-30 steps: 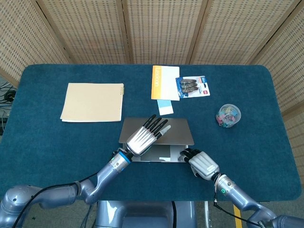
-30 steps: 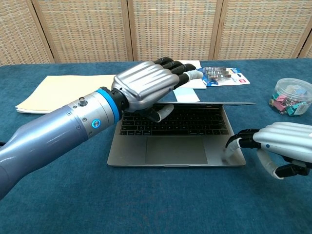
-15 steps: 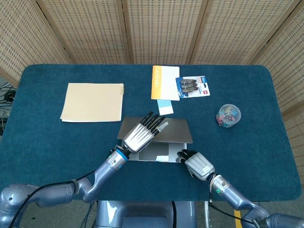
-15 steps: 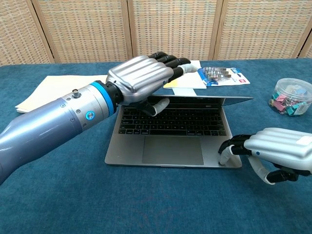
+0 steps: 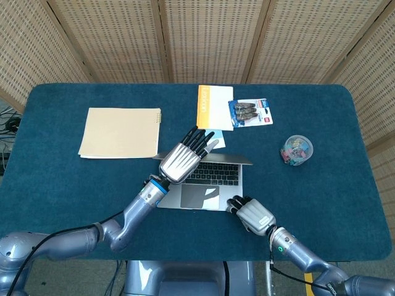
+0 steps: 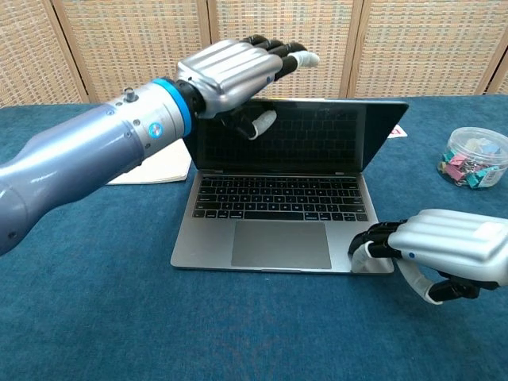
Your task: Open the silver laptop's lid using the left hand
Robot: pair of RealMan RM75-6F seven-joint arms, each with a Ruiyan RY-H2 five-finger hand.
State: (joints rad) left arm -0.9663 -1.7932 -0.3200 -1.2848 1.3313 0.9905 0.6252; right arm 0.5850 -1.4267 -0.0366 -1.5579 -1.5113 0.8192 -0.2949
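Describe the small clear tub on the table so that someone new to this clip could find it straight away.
Start from the open silver laptop in the middle of the blue table. On the right hand side, standing alone on bare cloth, is the clear round tub. It is the only see-through container, filled with small multicoloured clips, unlike the flat papers and packet near the far edge.

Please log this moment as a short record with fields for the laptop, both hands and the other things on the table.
laptop: lid raised, screen dark, keyboard showing
left hand: at the lid's top edge, thumb in front of the screen
right hand: fingertips on the base's front right corner
folder: lies flat, to the left of the laptop
booklet: behind the laptop
blister pack: to the right of the booklet
jar of clips: to the right of the laptop, apart from it
table: blue cloth
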